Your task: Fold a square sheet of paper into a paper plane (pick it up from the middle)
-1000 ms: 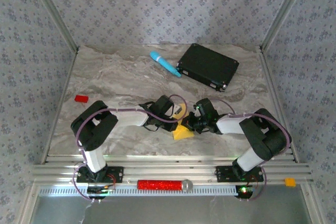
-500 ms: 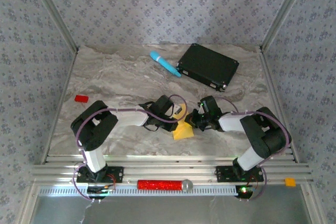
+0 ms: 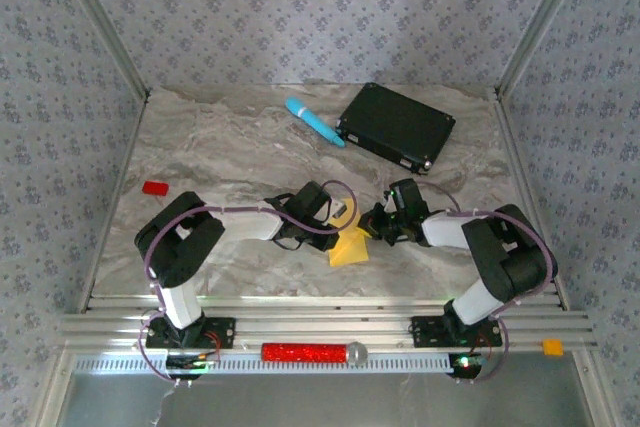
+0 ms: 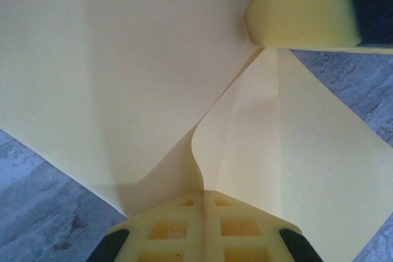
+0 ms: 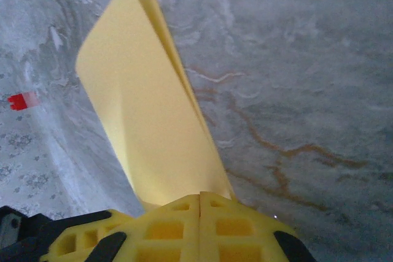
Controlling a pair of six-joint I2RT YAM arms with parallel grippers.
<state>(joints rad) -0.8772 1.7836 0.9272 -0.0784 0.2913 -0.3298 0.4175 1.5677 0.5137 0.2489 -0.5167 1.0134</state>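
Grey marbled counter (image 3: 200,147), floral-papered walls (image 3: 300,7) on three sides. Small red block (image 3: 154,187) far left. Left fingers (image 4: 166,228) clamped on the square sheet of paper (image 3: 350,247), which is folded and sits mid-counter near the front. Right fingers (image 5: 166,228) pinch it from the right. Blue cylinder (image 3: 314,121) and black box (image 3: 396,127) back right.

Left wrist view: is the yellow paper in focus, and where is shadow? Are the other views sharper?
Left wrist: the square sheet of paper is close and soft, with grey shadow in the fold above the left claw. Right wrist: the paper is evenly lit, the table veins are sharp, the red block is blurred. Top external: even light, sharp, but the paper is small.
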